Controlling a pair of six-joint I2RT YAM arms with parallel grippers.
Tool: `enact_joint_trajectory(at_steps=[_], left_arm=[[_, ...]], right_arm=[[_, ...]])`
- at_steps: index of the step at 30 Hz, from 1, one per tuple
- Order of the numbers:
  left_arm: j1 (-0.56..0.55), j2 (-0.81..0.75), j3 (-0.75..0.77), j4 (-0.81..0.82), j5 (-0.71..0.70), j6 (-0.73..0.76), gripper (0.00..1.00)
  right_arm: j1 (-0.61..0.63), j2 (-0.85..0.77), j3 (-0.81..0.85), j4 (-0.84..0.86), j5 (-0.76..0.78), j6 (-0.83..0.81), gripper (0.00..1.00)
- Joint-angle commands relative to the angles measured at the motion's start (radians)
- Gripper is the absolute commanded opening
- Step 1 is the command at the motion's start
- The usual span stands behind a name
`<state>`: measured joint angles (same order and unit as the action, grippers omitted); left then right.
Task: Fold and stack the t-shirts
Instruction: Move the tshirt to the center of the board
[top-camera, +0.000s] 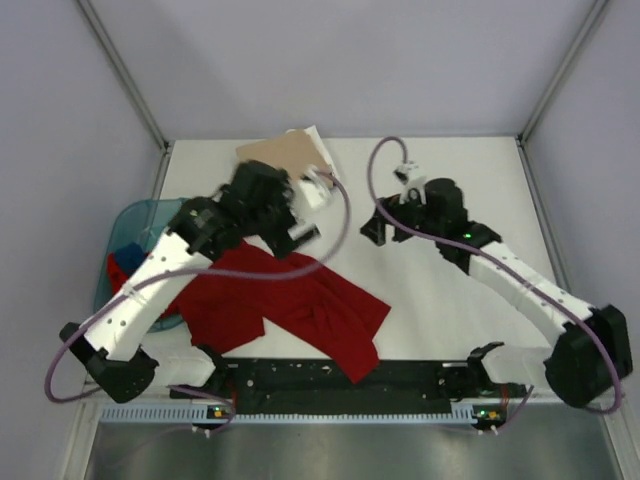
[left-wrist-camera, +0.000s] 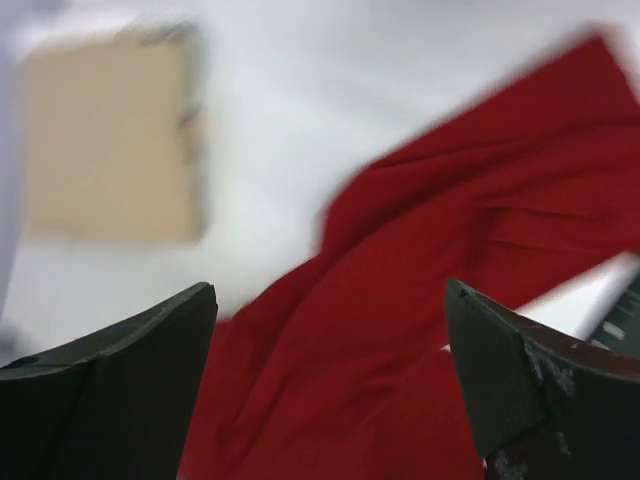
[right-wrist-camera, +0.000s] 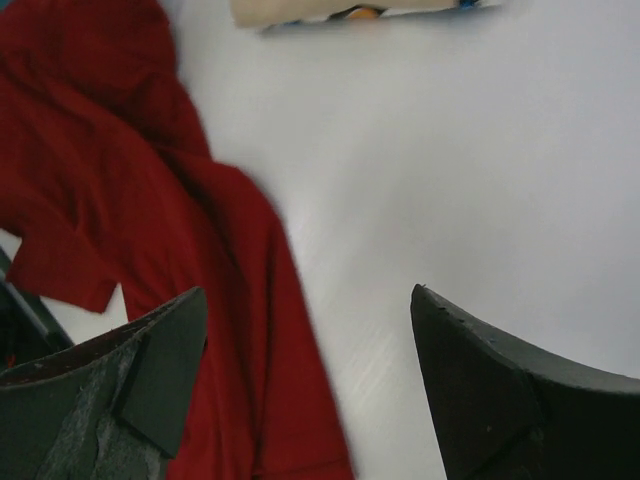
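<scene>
A dark red t-shirt (top-camera: 290, 305) lies crumpled and spread on the white table near the front edge. It also shows in the left wrist view (left-wrist-camera: 450, 220) and the right wrist view (right-wrist-camera: 120, 180). A folded tan t-shirt (top-camera: 285, 155) lies at the back, and shows blurred in the left wrist view (left-wrist-camera: 110, 140). My left gripper (top-camera: 300, 235) is open and empty, hovering above the red shirt's far edge (left-wrist-camera: 330, 288). My right gripper (top-camera: 370, 232) is open and empty above bare table, just right of the red shirt's edge (right-wrist-camera: 308, 291).
A translucent teal tub (top-camera: 130, 215) stands at the left edge, holding blue and red cloth (top-camera: 122, 262). A white edge (top-camera: 314, 135) shows beside the tan shirt. Grey walls enclose the table. A black rail (top-camera: 340, 380) runs along the front.
</scene>
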<state>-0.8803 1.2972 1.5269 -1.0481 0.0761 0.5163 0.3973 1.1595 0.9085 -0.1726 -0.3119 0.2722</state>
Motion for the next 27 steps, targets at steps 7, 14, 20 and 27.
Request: enact_joint_trajectory(at_steps=[7,14,20,27], left_arm=[[0.788,-0.269,-0.144,0.299,-0.312,-0.249,0.99],[0.952,-0.383,-0.277,0.29,-0.338,-0.226,0.99],[0.98,-0.417,-0.281,0.281,-0.355,-0.249,0.99],[0.978,-0.417,-0.283,0.269,-0.325,-0.24,0.99]], right_arm=[[0.651,0.477,0.271,0.165,0.238,-0.316,0.7],[0.792,0.853,0.581,0.208,0.188,-0.278,0.72],[0.801,1.058,0.736,0.182,0.261,-0.199,0.61],[0.796,1.047,0.816,0.111,0.263,-0.195,0.0]])
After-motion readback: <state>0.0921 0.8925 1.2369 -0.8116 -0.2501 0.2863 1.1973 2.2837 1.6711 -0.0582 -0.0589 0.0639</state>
